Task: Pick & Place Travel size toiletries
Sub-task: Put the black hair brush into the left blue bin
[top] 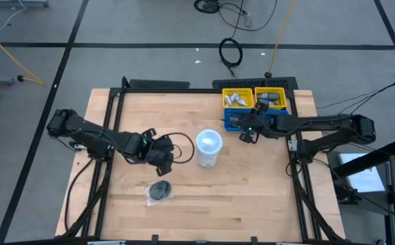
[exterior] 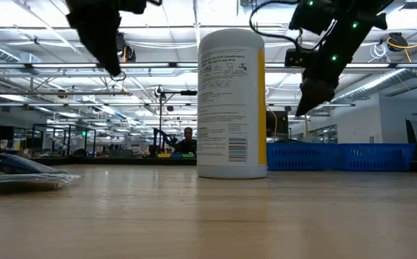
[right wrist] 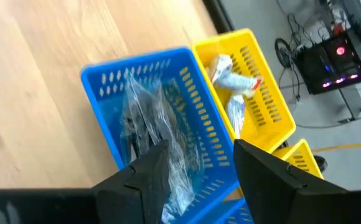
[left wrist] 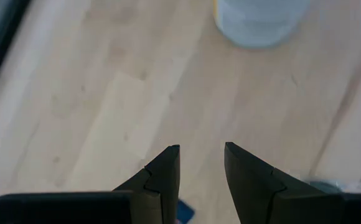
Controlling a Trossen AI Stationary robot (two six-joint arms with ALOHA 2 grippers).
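One dark round disc in clear wrap (top: 160, 190) lies flat on the table near the front; in the low view the disc (exterior: 21, 175) is at the far left. My left gripper (top: 162, 162) hovers open just beyond it, fingers (left wrist: 168, 168) pointing down at bare wood. My right gripper (top: 246, 131) hangs open above the blue bin (top: 237, 121). In the right wrist view more clear-wrapped dark discs (right wrist: 144, 127) lie in the blue bin (right wrist: 106, 81), below the open gripper (right wrist: 199, 155). White tubes (right wrist: 230, 78) rest in a yellow bin (right wrist: 274, 106).
The tall white tub with the pale blue lid (top: 209, 148) stands upright mid-table between the two grippers, as the low view of the tub (exterior: 230, 101) shows. Two yellow bins (top: 254, 98) sit at the far right edge behind the blue ones. A black cable (top: 180, 146) loops beside the left wrist.
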